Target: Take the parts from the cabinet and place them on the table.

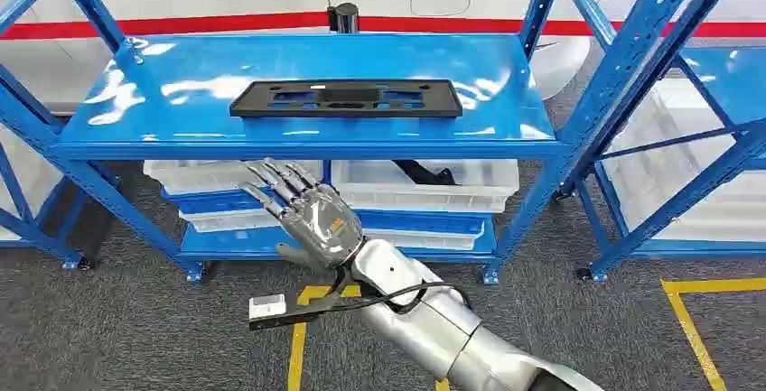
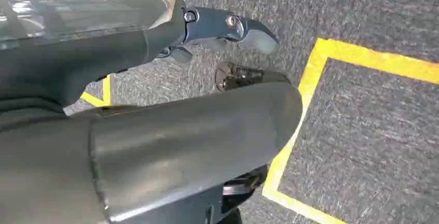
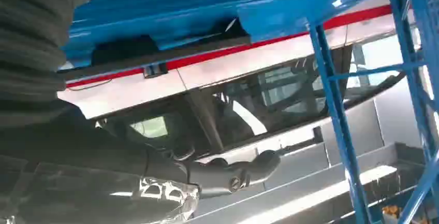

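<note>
Head view: a flat black part (image 1: 346,98) lies on the blue cabinet's (image 1: 298,149) top shelf, upper centre of the frame, with the right hand (image 1: 303,210) raised below the shelf's front edge.
The part is long and rectangular with cut-outs, lying flat and parallel to the shelf front, touched by nothing. The right hand sits at centre frame, fingers spread and empty, its silver arm coming in from the lower right. Behind it, on the lower shelves, stand white bins (image 1: 425,183), one holding a dark item. The left hand (image 2: 228,27) shows in the left wrist view above grey carpet and a yellow floor line (image 2: 305,79); whether it is open or closed cannot be told.
</note>
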`<state>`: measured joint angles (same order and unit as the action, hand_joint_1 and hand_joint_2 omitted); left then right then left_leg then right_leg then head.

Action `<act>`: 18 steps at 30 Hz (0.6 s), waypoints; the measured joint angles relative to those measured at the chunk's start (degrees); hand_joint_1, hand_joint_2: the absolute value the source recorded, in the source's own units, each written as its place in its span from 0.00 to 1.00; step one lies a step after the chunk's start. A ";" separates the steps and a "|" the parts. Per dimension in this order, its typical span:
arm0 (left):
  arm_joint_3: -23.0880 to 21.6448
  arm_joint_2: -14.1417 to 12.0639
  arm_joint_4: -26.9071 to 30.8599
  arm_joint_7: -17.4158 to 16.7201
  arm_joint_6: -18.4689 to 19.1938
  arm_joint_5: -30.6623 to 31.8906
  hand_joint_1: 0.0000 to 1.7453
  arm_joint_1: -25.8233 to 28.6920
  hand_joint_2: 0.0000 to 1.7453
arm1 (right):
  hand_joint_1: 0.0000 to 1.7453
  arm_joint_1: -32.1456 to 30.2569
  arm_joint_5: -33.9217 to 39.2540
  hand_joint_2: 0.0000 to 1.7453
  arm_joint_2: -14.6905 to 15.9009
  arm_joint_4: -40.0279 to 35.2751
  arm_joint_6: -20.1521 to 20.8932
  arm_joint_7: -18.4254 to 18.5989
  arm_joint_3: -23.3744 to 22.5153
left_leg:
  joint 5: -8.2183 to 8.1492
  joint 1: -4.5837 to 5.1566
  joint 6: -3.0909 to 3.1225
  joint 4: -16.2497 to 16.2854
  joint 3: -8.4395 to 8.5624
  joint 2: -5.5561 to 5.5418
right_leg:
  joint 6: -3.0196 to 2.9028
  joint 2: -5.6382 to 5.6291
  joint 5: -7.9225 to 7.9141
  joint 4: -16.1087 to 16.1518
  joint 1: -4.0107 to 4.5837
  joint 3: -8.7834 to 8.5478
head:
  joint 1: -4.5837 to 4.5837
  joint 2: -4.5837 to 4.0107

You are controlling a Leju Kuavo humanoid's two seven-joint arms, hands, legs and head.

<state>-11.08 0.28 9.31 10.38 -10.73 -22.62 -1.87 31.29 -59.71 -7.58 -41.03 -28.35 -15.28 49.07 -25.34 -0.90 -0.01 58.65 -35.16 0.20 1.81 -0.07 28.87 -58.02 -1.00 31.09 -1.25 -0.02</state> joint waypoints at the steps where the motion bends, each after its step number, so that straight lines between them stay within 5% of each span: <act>1: -0.02 -0.02 0.00 -0.04 0.00 0.00 0.00 0.04 0.00 | 0.00 -0.04 -0.15 1.00 0.02 0.15 -0.04 0.07 0.00 | -0.06 0.16 0.12 0.04 -0.21 -0.20 | 0.14 0.12 -0.01 0.16 -0.04 -0.03 | -0.20 0.00; 4: -0.02 0.00 0.00 -0.04 -0.02 0.02 0.00 0.13 0.00 | 0.00 0.07 -0.64 1.00 0.02 0.39 -0.07 0.24 -0.07 | 0.16 -0.06 1.11 -0.94 0.62 -0.41 | 1.03 0.32 0.73 -0.44 -0.24 0.15 | -0.20 0.00; 7: 0.00 0.02 0.00 -0.04 -0.09 0.02 0.00 0.00 0.00 | 0.00 0.19 -1.73 1.00 0.22 0.79 -0.18 1.07 -0.07 | -0.34 0.29 2.17 -1.03 0.91 -0.41 | 0.27 0.21 5.32 -12.95 -0.10 7.01 | -0.31 0.00; 9: 0.00 0.11 -0.02 -0.07 -0.18 -0.02 0.00 0.10 0.00 | 0.00 -0.12 -2.95 1.00 0.44 1.29 -0.59 2.43 -0.18 | -0.61 0.61 2.49 -1.00 1.19 -0.63 | 0.54 0.19 6.06 -18.69 0.07 10.94 | -0.31 0.00; 11: 0.00 0.15 -0.02 -0.11 -0.24 -0.09 0.00 0.11 0.00 | 0.00 -0.03 -4.29 1.00 0.48 1.75 -1.38 4.14 -0.44 | -1.03 0.81 2.53 -0.99 1.85 -0.95 | 1.44 0.19 2.28 -12.85 0.21 9.00 | -0.31 0.00; 13: 0.00 0.22 -0.02 -0.11 -0.39 -0.11 0.00 0.11 0.00 | 0.00 0.27 -5.88 1.00 0.52 2.16 -2.34 6.36 -0.76 | -1.59 0.93 2.31 -1.00 2.66 -1.25 | 1.59 0.15 -2.86 -1.85 0.59 4.25 | -0.33 0.00; 14: 0.02 0.44 -0.04 -0.11 -0.46 -0.15 0.00 0.08 0.00 | 0.00 0.52 -6.43 1.00 0.63 2.54 -2.71 7.46 -0.98 | -1.89 1.36 2.01 -0.78 2.66 -1.37 | 0.56 0.15 -2.99 -0.07 0.99 3.11 | -0.17 0.00; 18: 0.00 0.55 -0.07 -0.35 -0.68 -0.26 0.00 0.21 0.00 | 0.00 0.96 -8.51 1.00 0.72 3.72 -2.89 11.33 -2.54 | -2.20 1.17 1.10 -1.08 2.73 -1.28 | -0.78 0.09 -3.27 0.76 0.85 2.95 | -0.20 0.00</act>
<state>-11.08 0.83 9.25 10.03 -11.41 -22.88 -1.66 32.25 -68.22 -6.86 -37.31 -31.23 -3.95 46.53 -27.54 0.27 1.10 57.56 -32.43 -1.08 1.03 0.01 25.59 -57.26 -0.16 34.03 -1.44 -0.02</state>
